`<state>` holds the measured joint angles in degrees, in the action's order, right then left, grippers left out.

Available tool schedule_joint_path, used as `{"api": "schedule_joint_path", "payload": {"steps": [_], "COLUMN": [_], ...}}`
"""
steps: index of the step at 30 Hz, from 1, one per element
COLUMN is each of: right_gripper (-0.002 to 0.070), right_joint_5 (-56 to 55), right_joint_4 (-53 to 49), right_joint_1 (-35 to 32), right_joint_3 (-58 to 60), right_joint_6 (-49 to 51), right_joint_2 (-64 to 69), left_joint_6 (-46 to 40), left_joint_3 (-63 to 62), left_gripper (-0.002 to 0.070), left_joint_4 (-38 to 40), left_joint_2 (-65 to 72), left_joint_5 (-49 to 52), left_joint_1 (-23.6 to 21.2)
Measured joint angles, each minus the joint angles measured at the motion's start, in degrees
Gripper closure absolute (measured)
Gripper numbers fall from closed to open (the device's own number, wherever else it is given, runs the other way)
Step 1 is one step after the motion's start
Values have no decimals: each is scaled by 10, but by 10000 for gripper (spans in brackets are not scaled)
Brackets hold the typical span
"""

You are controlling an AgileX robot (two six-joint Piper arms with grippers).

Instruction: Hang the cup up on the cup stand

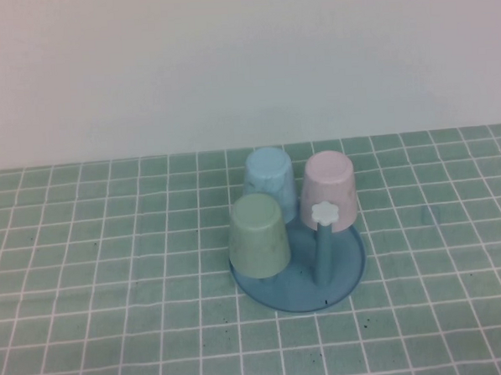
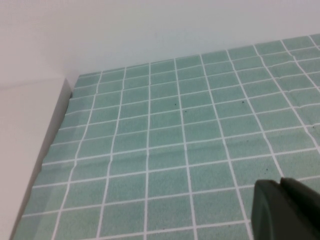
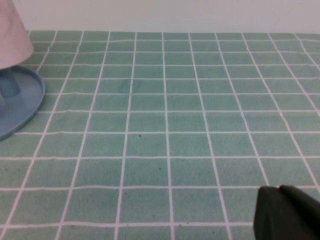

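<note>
The tiled counter (image 1: 87,272) lies bare on both sides of the cup stand (image 1: 343,279), running back to a white wall. The left claw (image 2: 287,210) hovers over bare tiles near a counter corner, closed, holding nothing. The right claw (image 3: 287,212) is likewise closed and empty, over tiles beside the stand's rim. The cup (image 1: 258,234) sits upside down on the stand, with the light blue cup (image 1: 268,181) and pink cup (image 1: 328,190) just behind; one peg (image 1: 324,249) stands bare.

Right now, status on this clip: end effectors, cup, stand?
Left end effector shut, parked off-stand. Right end effector shut, empty. Green cup inverted on cup stand; one peg free.
</note>
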<state>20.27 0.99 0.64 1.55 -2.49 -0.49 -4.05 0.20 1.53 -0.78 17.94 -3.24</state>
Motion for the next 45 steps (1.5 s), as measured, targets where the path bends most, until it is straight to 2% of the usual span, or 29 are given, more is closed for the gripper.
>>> {"api": "schedule_joint_path", "payload": {"steps": [45], "right_gripper": [678], "right_joint_5": [-2], "right_joint_4": [0], "right_joint_1": [0], "right_joint_3": [0], "right_joint_6": [9], "right_joint_2": [0], "left_joint_6": [0], "left_joint_3": [0], "left_gripper": [677], "left_joint_4": [-1], "left_joint_2": [1], "left_joint_5": [0], "left_joint_1": [0]}}
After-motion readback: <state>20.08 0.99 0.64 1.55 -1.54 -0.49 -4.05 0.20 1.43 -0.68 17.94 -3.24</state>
